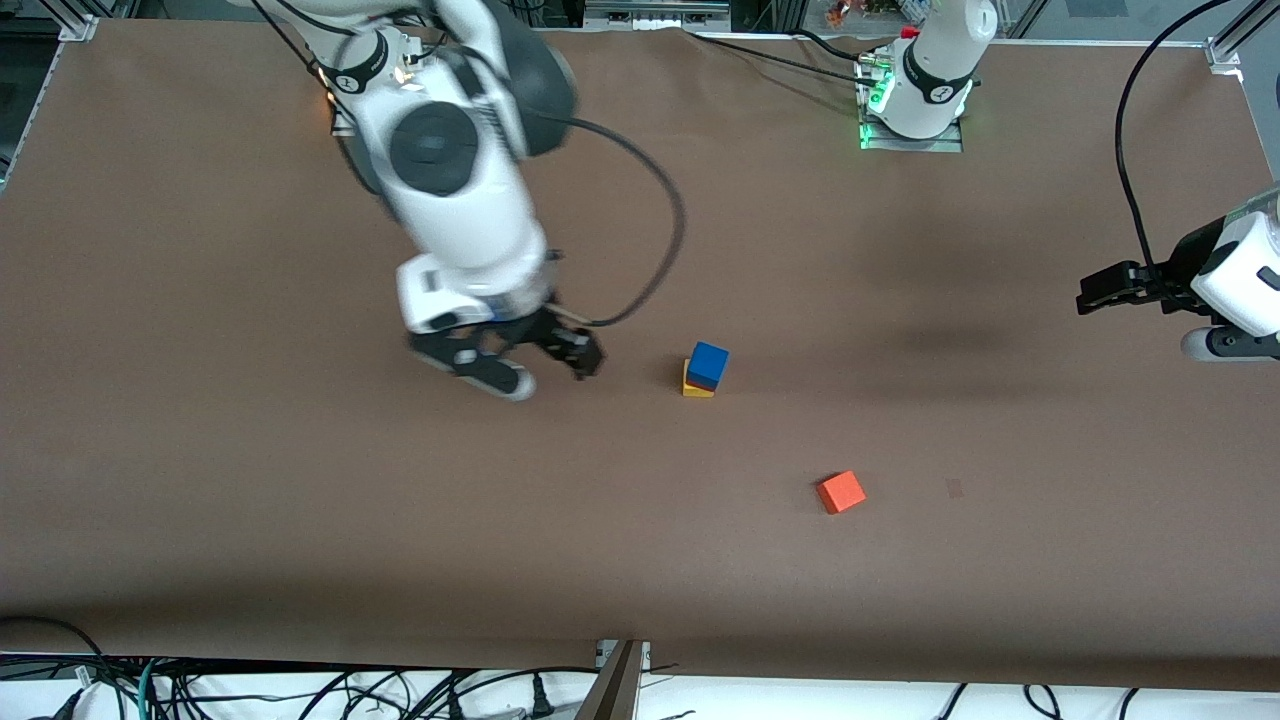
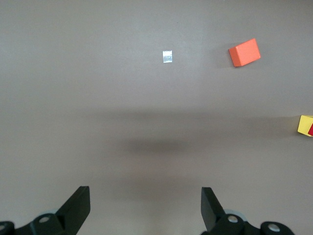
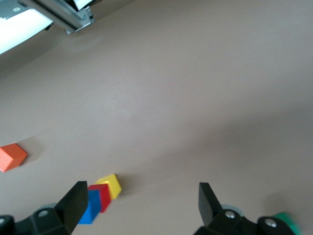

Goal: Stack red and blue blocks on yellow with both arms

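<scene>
A: What's on the brown worktop [image 1: 200, 480]?
B: Blue block [image 1: 708, 364] on red block [image 3: 102, 197] on yellow block [image 1: 697, 391]; orange cube [image 1: 841, 492] nearer the camera.
A: Grippers?
B: Right gripper [image 1: 540, 368] beside the stack, left gripper [image 2: 145, 208] above bare worktop; both with fingers wide, empty.

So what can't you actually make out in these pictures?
- Red block: in the front view only a thin sliver shows, under the blue block.
- Yellow block: cut off by the edge of the left wrist view.
- Left gripper: its arm runs off the front view's edge.
- Right gripper: motion-blurred in the front view, beside the stack.
- Orange cube: fully visible, apart from the stack.
</scene>
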Motion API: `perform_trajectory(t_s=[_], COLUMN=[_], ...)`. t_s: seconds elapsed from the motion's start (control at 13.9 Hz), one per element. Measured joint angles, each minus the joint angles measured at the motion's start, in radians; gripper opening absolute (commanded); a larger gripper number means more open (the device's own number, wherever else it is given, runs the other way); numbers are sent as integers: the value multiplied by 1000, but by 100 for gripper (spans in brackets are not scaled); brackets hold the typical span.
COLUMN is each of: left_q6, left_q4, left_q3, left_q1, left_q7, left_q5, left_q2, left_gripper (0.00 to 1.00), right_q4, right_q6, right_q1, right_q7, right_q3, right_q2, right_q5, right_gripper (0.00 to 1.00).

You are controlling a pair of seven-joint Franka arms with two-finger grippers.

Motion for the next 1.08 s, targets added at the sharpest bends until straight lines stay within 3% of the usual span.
perform_trajectory(t_s=[0.43, 0.72, 1.08], left_q6=[0, 0, 0], left_q4=[0, 0, 0], left_q3=[0, 0, 0], left_q1=[0, 0, 0], left_q7=[0, 0, 0], left_q5=[0, 0, 0], left_q2=[0, 0, 0], left_gripper=[100, 100, 100], right_q4=[-360, -591, -638], right_q6=[-66, -69, -59], right_q1=[-144, -263, -324], right_q7=[-460, -711, -858], right_q3=[-86, -97, -71], right_q2=[-312, -512, -548], right_q5=[56, 39, -32], right_gripper=[100, 100, 100])
